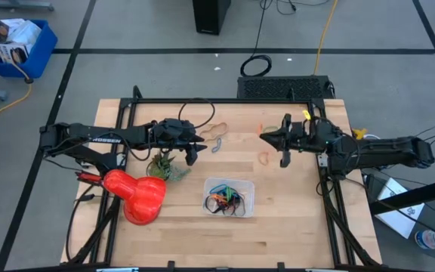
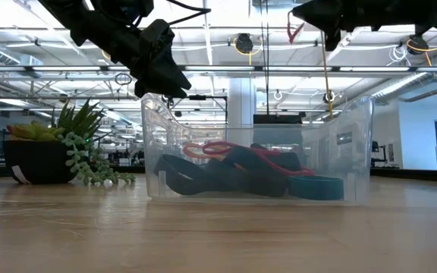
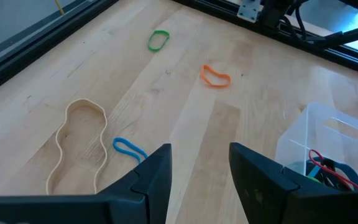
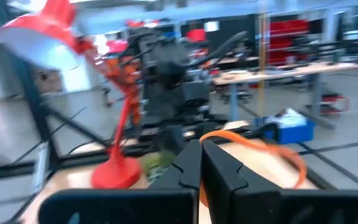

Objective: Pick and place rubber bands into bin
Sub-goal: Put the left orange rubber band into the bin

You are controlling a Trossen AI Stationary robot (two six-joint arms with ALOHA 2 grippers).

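Clear bin [image 1: 230, 198]; orange band [image 3: 215, 76], green band [image 3: 158, 40], blue band [image 3: 129, 149]; red lamp [image 1: 136, 196].

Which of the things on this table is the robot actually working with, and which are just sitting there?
Job:
clear plastic bin holding coloured rubber bands
loose tan band, blue band, orange band, green band

Lying about:
red desk lamp
small potted plant

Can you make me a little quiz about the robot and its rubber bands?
1. True or false: the left gripper has its fingers open.
2. What colour is the rubber band pinched in the right gripper? A orange, B green, C black.
3. In the left wrist view, what colour is the small band lying next to the big tan band?

Key: 1 true. 2 A. 3 blue, the blue band.
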